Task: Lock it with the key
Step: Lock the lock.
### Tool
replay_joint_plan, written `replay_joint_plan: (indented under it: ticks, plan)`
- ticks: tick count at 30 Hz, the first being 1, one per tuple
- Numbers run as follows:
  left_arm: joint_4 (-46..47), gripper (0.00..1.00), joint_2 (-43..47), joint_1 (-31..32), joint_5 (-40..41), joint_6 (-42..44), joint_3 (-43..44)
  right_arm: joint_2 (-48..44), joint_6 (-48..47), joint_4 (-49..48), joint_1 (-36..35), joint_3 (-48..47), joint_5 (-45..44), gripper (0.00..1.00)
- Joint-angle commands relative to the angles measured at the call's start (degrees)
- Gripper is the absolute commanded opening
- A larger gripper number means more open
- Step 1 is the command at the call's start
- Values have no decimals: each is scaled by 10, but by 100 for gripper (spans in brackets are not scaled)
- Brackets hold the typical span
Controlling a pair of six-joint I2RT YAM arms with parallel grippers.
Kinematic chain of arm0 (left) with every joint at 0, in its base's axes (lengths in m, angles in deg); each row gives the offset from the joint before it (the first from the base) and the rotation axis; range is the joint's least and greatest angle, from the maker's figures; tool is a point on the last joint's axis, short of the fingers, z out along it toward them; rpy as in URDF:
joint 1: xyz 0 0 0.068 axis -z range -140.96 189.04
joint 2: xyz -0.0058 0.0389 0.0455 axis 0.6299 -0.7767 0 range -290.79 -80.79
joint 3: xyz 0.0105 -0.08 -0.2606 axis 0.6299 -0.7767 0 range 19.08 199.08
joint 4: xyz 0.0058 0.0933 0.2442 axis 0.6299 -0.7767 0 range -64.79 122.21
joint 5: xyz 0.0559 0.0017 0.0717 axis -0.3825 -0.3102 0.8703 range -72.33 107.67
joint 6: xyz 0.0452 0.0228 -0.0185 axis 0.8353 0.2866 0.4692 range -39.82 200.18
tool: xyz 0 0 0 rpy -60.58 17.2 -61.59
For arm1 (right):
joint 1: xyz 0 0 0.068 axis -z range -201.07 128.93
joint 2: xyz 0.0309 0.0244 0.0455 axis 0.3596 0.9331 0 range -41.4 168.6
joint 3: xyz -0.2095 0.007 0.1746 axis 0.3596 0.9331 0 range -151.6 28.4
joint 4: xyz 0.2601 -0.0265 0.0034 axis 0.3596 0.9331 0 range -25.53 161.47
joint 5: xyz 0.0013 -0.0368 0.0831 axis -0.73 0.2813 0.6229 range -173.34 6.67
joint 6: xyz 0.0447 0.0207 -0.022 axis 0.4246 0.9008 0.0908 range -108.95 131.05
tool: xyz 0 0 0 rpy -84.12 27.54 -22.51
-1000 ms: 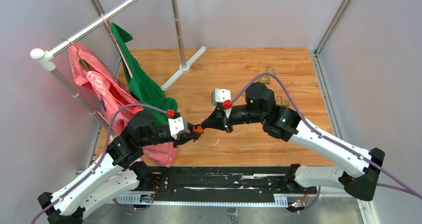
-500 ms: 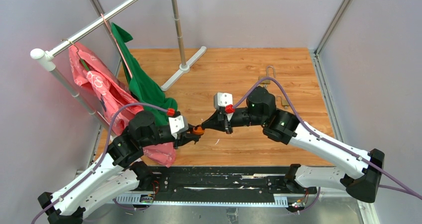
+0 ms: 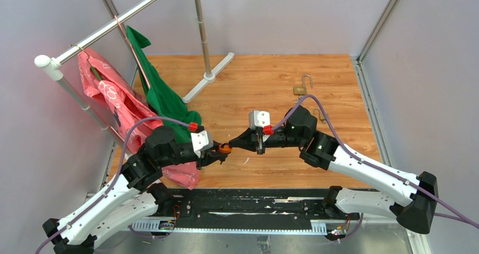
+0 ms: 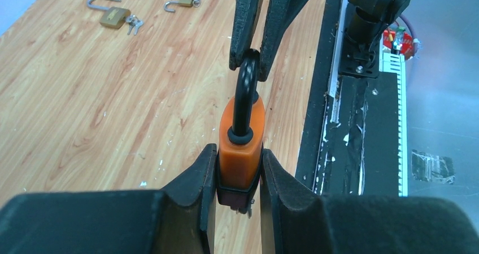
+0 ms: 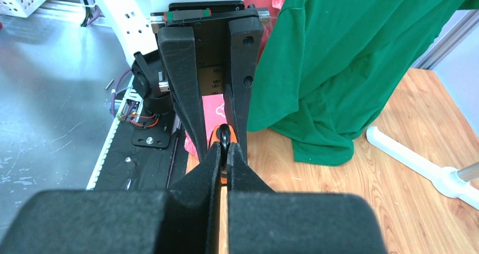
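Orange padlock [image 4: 242, 147] with glossy black shackle [image 4: 244, 99]

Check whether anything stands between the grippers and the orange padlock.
Nothing visible does. The left gripper clamps the body of the orange padlock, and the right gripper is shut on its black shackle, both in direct contact.

1. Left end effector [image 3: 218, 150] and right end effector [image 3: 234, 144] meet nose to nose on the orange padlock [image 3: 225, 148], barring the middle of the desk [image 3: 339, 73].
2. Green shirt [image 3: 166, 99] and pink garment [image 3: 107, 93] crowd the left side beside the rack foot [image 3: 210, 76].
3. Bare wood lies far centre; two brass padlocks [image 3: 300, 88] dot the far right.
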Motion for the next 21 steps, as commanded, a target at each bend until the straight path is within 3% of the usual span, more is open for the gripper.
replay_joint_plan:
  ticks: [1, 9, 13, 21]
  plan:
    - [186, 0, 8, 5, -24, 9, 84, 34, 4, 60, -5, 59, -16, 0]
    - [198, 0, 15, 5, -3, 28, 101, 44, -28, 112, -6, 105, -62, 0]
    - [215, 0, 12, 5, -16, 15, 108, 52, -31, 73, -8, 140, -57, 0]
    - [210, 0, 15, 5, -14, 19, 67, 95, -59, 81, -41, 98, -42, 0]
